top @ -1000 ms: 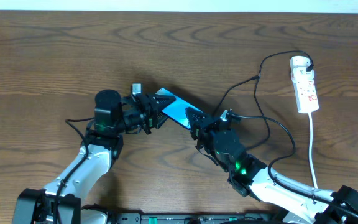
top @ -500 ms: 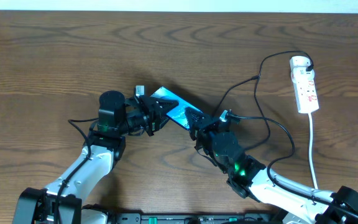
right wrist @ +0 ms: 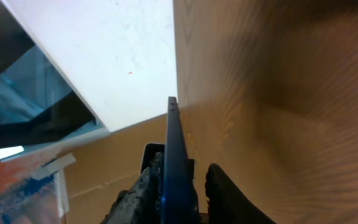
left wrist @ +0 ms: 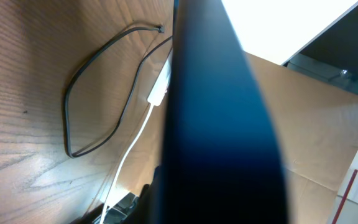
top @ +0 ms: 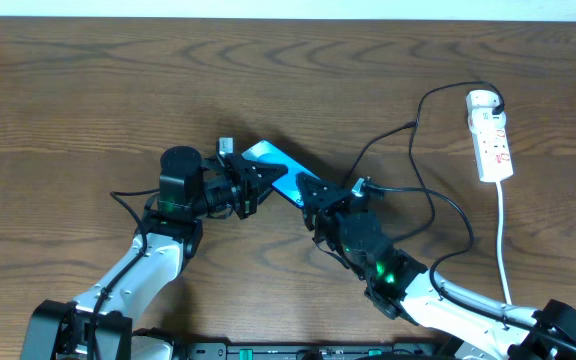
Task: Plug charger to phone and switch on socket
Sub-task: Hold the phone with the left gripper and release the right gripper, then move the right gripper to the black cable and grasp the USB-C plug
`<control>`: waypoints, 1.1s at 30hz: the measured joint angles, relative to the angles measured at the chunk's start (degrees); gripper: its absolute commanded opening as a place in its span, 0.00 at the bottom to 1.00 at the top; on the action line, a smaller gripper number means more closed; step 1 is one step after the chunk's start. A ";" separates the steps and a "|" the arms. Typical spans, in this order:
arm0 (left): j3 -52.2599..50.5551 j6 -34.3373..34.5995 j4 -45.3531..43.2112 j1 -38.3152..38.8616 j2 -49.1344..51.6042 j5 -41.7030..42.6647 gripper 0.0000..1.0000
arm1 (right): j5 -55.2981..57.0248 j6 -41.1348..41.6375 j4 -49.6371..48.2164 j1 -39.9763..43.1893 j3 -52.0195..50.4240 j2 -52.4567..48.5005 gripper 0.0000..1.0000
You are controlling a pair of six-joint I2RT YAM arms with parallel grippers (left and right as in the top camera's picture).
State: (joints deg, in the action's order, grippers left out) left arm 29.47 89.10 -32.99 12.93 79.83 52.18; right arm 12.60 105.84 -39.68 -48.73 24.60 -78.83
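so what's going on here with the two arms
Both arms are on the phone in the middle of the table. The left gripper holds one end and the right gripper is letting go of the other; the right wrist view shows the phone edge-on between the fingers. The black charger cable lies loose on the wood and does not look plugged into the phone yet. The white power strip sits untouched at the far side.
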 measured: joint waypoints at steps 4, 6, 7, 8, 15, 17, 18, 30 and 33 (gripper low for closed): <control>0.00 0.02 0.48 0.07 0.02 -0.46 0.08 | -0.48 -0.22 2.62 -0.02 0.09 0.09 0.38; 0.00 0.00 0.76 0.11 0.09 -0.87 0.08 | -0.35 -0.24 4.55 -0.04 0.28 0.22 0.43; 0.00 -0.09 0.96 0.17 0.17 -1.14 0.08 | -0.17 -0.28 5.51 -0.07 0.46 0.26 0.43; -0.02 -0.20 1.07 0.22 0.28 -1.36 0.08 | 0.13 -0.42 6.71 -0.11 0.66 0.31 0.45; -0.13 -0.74 1.07 -1.33 0.44 -3.41 0.08 | 5.88 -12.63 9.51 0.48 1.07 0.59 0.56; -0.13 -0.31 0.94 -2.75 0.44 -4.61 0.08 | 7.43 -22.12 10.23 1.88 1.05 1.16 0.63; -0.13 -0.11 0.70 -3.37 0.44 -5.25 0.08 | 7.69 -25.29 10.64 2.21 1.03 1.55 0.67; -0.13 -0.94 0.20 -5.33 0.44 -10.60 0.08 | 9.25 -60.33 36.33 7.19 0.76 25.88 0.82; -0.11 -2.62 1.31 -5.33 0.44 -10.60 0.08 | 8.94 -61.70 46.38 10.10 2.56 29.33 0.82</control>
State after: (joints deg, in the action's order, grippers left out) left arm 29.36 86.48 -31.68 7.60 80.27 41.58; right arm 21.54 44.14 6.70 -38.63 27.16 -49.50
